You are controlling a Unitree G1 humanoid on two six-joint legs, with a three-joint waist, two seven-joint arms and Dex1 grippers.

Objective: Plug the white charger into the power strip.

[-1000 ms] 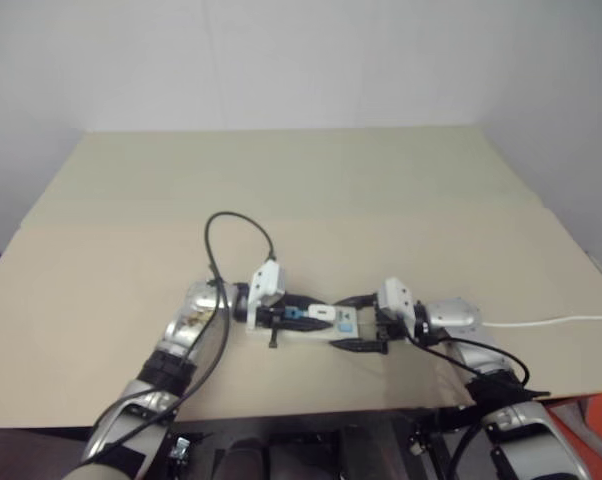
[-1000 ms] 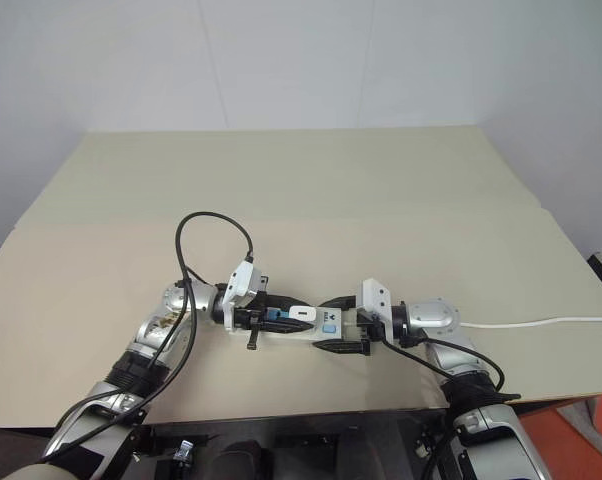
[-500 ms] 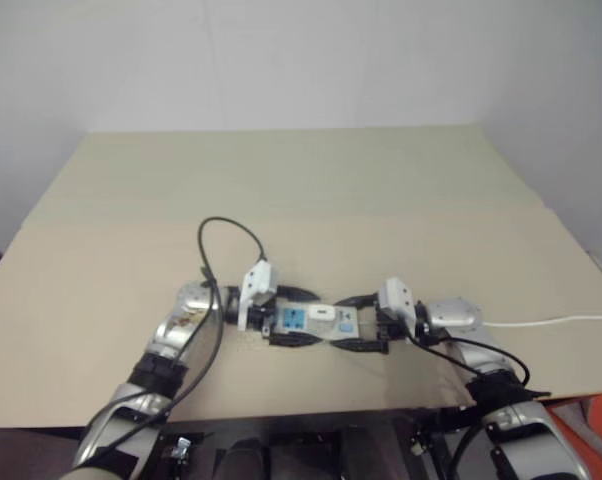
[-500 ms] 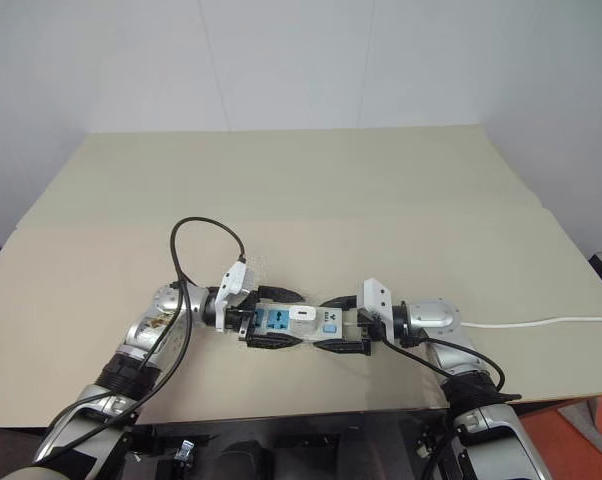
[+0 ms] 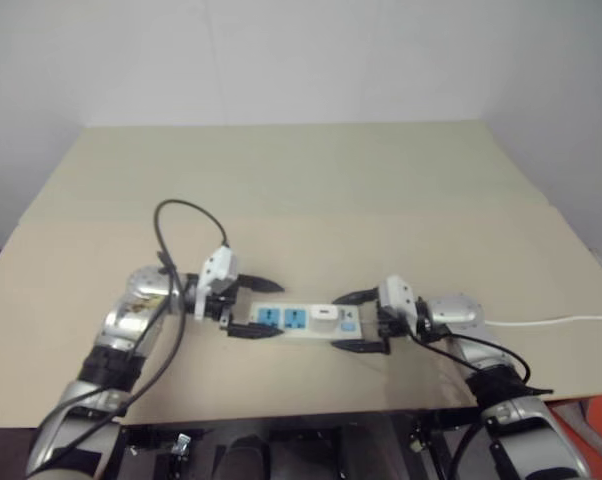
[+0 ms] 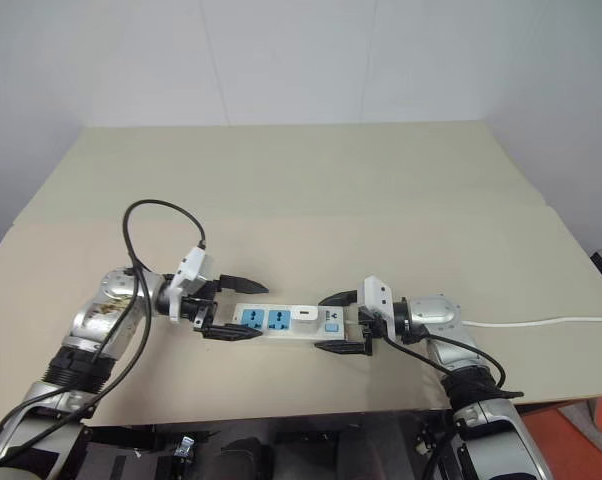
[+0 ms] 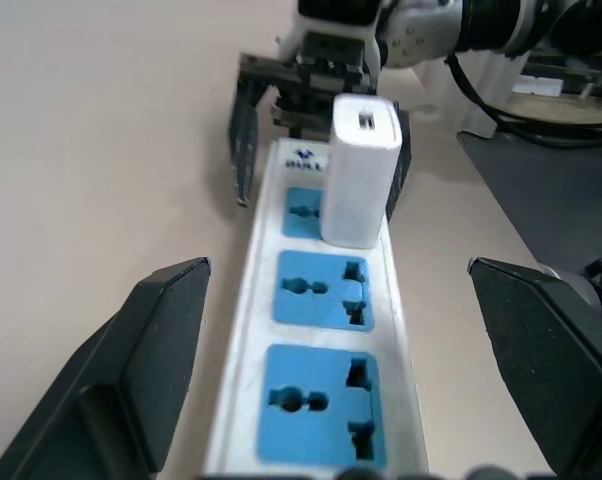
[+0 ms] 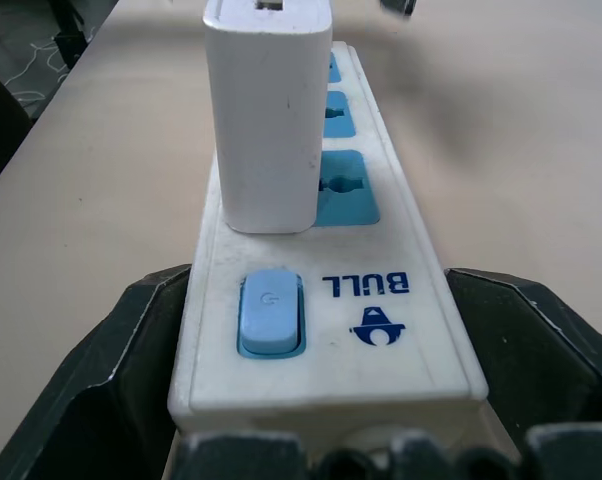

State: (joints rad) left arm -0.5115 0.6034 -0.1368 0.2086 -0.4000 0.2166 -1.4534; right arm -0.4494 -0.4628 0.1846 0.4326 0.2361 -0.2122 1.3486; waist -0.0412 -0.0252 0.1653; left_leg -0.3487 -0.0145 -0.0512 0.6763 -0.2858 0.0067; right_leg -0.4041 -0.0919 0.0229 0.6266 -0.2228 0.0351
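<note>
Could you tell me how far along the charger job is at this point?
Done: the white charger stands upright in the power strip's socket nearest the switch. In hand: nothing; the left gripper is open by the strip's end, the right gripper open around the switch end. Left: withdrawing both arms.

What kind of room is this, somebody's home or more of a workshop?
Probably a lab or test room, not a home: a bare beige table against plain white walls, with just a power strip and a white charger standing in it.

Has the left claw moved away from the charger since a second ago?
Yes. The left claw has opened and backed off toward the robot's left, along the power strip, leaving the white charger standing in its socket.
</note>
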